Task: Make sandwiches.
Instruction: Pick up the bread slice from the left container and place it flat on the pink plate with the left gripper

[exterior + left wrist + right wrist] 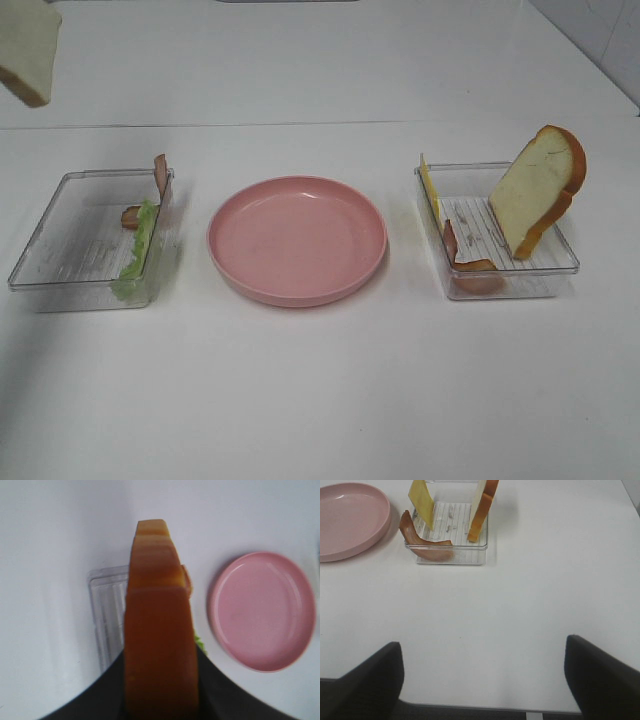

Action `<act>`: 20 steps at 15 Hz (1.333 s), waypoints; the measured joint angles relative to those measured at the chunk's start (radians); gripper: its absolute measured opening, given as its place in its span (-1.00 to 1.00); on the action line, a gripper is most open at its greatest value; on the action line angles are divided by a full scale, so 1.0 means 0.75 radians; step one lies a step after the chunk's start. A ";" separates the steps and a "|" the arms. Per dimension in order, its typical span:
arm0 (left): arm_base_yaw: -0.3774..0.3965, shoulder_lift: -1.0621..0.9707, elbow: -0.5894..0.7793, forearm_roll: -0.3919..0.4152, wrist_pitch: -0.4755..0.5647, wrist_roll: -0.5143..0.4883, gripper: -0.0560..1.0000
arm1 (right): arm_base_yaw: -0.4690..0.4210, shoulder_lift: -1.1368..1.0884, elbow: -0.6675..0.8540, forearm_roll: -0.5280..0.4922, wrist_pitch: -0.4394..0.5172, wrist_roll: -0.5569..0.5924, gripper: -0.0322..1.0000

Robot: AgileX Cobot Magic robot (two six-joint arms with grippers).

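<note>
My left gripper (pixel 161 690) is shut on a bread slice (pixel 159 630) with an orange-brown crust and holds it high above the left tray (pixel 102 615). The slice shows at the top left of the high view (pixel 25 50); the gripper itself is out of that frame. The left tray (pixel 60 235) holds green lettuce (pixel 138 250) and a bacon strip (pixel 160 175). The right tray (pixel 545 265) holds a second bread slice (pixel 540 195) leaning upright, a yellow cheese square (pixel 429 188) and bacon (pixel 462 262). My right gripper (pixel 482 680) is open and empty over bare table, well short of the right tray (pixel 447 557).
An empty pink plate (pixel 297 238) sits between the two trays; it also shows in the left wrist view (pixel 262 610) and the right wrist view (pixel 350 517). The white table (pixel 320 400) extends in front of the trays.
</note>
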 joint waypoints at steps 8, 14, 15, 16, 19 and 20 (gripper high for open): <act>-0.413 0.215 -0.004 -0.249 -0.023 0.027 -0.51 | 0.000 0.000 0.000 0.000 0.000 0.000 0.70; -0.551 0.624 -0.056 -0.396 -0.099 0.016 -0.51 | 0.000 0.000 0.000 0.000 0.000 0.000 0.70; -0.557 0.668 -0.089 -0.400 -0.099 0.016 -0.51 | 0.000 0.000 0.000 0.000 0.000 0.000 0.70; -0.561 0.704 -0.121 -0.403 -0.099 0.009 -0.51 | 0.000 0.000 0.000 0.000 0.000 0.000 0.70; -0.561 0.775 -0.183 -0.415 -0.105 -0.016 -0.51 | 0.000 0.000 0.000 0.000 0.000 0.000 0.70; -0.561 0.795 -0.189 -0.421 -0.109 -0.016 -0.51 | 0.000 0.000 0.000 0.000 0.000 0.000 0.70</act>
